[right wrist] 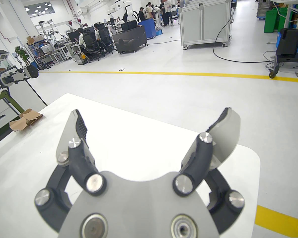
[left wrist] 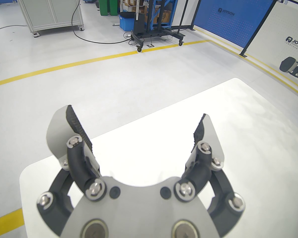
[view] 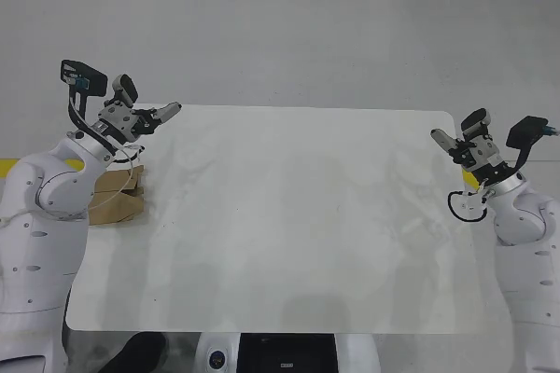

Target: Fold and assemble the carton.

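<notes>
Closest to the lenses are the two pincers. The left pincer (left wrist: 137,111) and the right pincer (right wrist: 152,110) both have their fingers spread wide apart, gripping nothing and touching nothing, and each hangs above a far corner of the bench (view: 289,233), on opposite sides. The carton (view: 119,194) lies at the bench's left edge, just beside the left arm's elbow. It is brown and partly flattened, with loose flaps. From the right wrist view I see it well apart from the right pincer, across the whole bench. I cannot tell whether it overhangs the edge. I judge the folding as not yet begun, so the step in hand is fetching the carton. To do that well I would turn the left pincer back and down toward it, keeping the elbow off the cardboard so it is not nudged over the edge. I would close on one flap or wall rather than the whole stack, then slide it to the middle, where both arms can reach.
</notes>
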### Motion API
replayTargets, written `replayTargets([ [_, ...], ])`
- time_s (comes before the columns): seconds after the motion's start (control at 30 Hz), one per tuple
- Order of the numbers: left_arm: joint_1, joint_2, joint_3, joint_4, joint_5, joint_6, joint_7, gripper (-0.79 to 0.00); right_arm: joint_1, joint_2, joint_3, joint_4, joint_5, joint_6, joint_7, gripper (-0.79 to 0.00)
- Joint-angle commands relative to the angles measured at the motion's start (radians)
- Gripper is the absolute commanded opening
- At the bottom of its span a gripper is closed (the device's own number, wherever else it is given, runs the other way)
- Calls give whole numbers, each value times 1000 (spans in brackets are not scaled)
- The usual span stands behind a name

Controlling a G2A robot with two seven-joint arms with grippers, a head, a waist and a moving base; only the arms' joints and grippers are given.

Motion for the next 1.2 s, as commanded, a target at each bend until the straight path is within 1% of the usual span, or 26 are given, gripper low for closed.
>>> replayTargets([
  [0.0,0,0,0,0,0,0,0,-1,0,0,0,0,0,0,0,-1],
  [0.1,8,-1,0,-5,-3,15,5,0,0,0,0,0,0,0,0,0],
  [0.17,13,-1,-1,-3,-34,45,-27,0,0,0,0,0,0,0,0,0],
  [0.27,1,0,-14,-10,-125,111,-123,0,0,0,0,0,0,0,0,0],
  [0.37,-16,2,-30,-4,-223,177,-247,0,0,0,0,0,0,0,0,0],
  [0.5,-52,10,-70,34,-379,248,-419,0,0,0,0,0,0,0,0,0],
  [0.6,-79,16,-99,72,-458,294,-494,0,0,0,0,0,0,0,0,0],
  [0.73,-109,22,-128,127,-544,331,-558,0,0,0,0,0,0,0,0,0],
  [0.97,-134,37,-169,189,-589,397,-617,0,0,0,0,0,0,0,0,0],
  [1.17,-140,55,-223,230,-615,416,-661,0,0,0,0,0,0,0,0,0],
])
